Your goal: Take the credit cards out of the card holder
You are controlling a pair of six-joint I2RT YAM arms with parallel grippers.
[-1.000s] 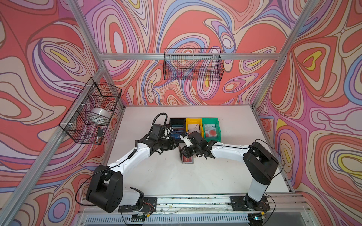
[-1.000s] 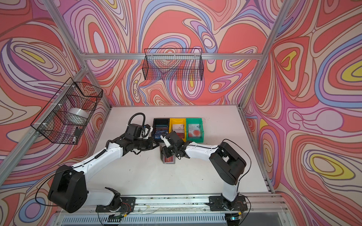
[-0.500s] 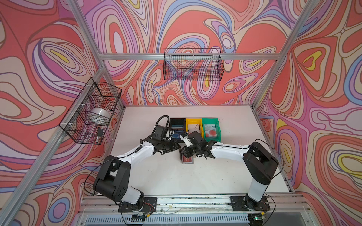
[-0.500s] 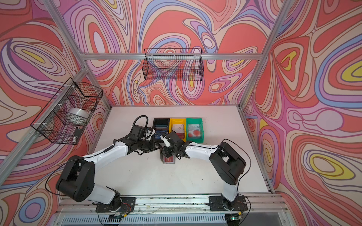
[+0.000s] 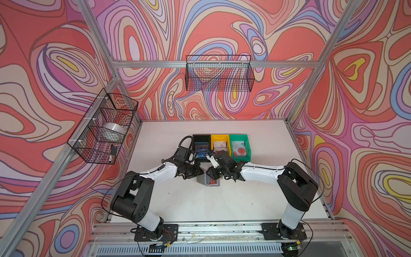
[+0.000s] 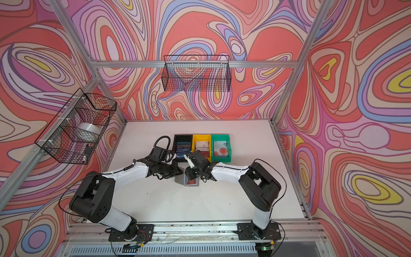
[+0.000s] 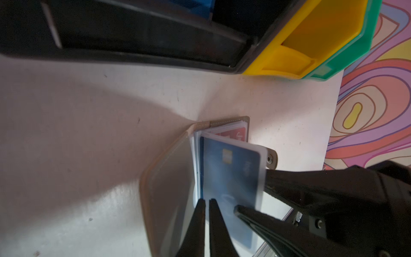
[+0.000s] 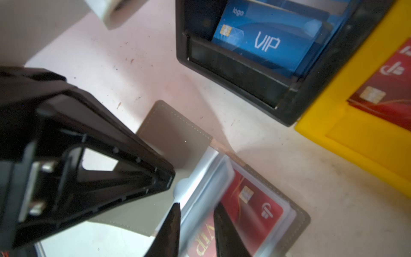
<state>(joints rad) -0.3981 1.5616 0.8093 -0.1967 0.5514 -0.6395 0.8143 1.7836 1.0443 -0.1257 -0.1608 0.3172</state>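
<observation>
White table [image 5: 178,200]: one card holder [image 5: 212,183], three bins [image 5: 219,136], two end effectors [image 7: 206,200] [image 8: 198,205].

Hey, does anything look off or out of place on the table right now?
Nothing stands out. The card holder lies open near the black bin, its clear sleeves fanned up with a blue card and a red card inside; nothing looks spilled or damaged.
</observation>
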